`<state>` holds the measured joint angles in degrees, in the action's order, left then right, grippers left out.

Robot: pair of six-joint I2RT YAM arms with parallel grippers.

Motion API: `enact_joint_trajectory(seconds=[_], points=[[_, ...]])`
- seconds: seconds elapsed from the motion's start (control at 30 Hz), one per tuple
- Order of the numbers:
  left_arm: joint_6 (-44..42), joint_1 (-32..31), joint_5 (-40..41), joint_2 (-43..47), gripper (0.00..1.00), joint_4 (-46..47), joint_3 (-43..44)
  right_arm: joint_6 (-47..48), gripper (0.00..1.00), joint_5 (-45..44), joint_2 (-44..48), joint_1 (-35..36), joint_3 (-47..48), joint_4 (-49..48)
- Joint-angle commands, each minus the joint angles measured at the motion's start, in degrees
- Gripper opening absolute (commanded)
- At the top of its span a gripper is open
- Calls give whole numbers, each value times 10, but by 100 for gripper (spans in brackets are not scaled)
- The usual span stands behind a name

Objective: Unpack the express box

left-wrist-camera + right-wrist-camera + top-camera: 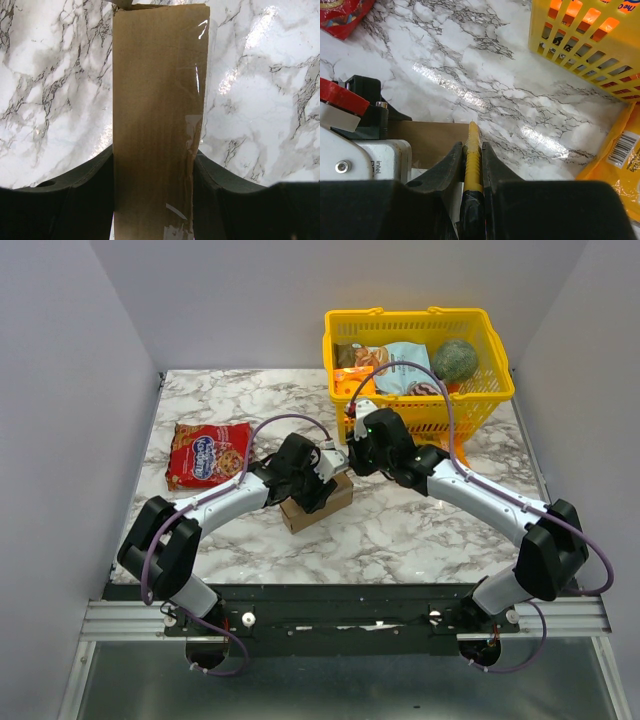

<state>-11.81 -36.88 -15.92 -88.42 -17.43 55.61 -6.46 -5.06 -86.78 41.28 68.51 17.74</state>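
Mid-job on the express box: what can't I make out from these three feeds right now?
- Top external: the express box top and flaps, mostly covered by the left gripper.
- Left wrist: the box's near end, cut off by the bottom edge of the frame.
- Right wrist: whether the yellow tool in the right gripper touches the box, as its tip is too small to tell. Its rear is hidden by the fingers.

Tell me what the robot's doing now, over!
Left fingers clamped on the box sides. Right fingers shut on a yellow cutter near it. Box taped. Snack bag, basket clear of it.
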Motion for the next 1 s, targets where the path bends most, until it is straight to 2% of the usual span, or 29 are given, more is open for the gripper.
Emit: enact_joint_trajectory(seconds=[0.0, 0.23, 0.57, 0.73, 0.9, 0.97], points=[[9, -2, -14, -25, 57, -12, -6, 5, 1, 9, -12, 4, 14, 14], [18, -2, 0, -25, 55, -9, -9, 4, 0, 23, -14, 4, 19, 36], [43, -2, 44, -29, 54, -2, -4, 16, 1, 81, -15, 4, 73, 198], [37, -4, 29, -28, 56, -1, -1, 13, 0, 12, 8, 0, 71, 159], [35, -6, -46, -9, 69, 0, -1, 34, 0, -77, 35, -30, 101, 109], [36, -9, -65, -3, 82, -2, 8, 51, 0, -87, 47, -47, 114, 103]])
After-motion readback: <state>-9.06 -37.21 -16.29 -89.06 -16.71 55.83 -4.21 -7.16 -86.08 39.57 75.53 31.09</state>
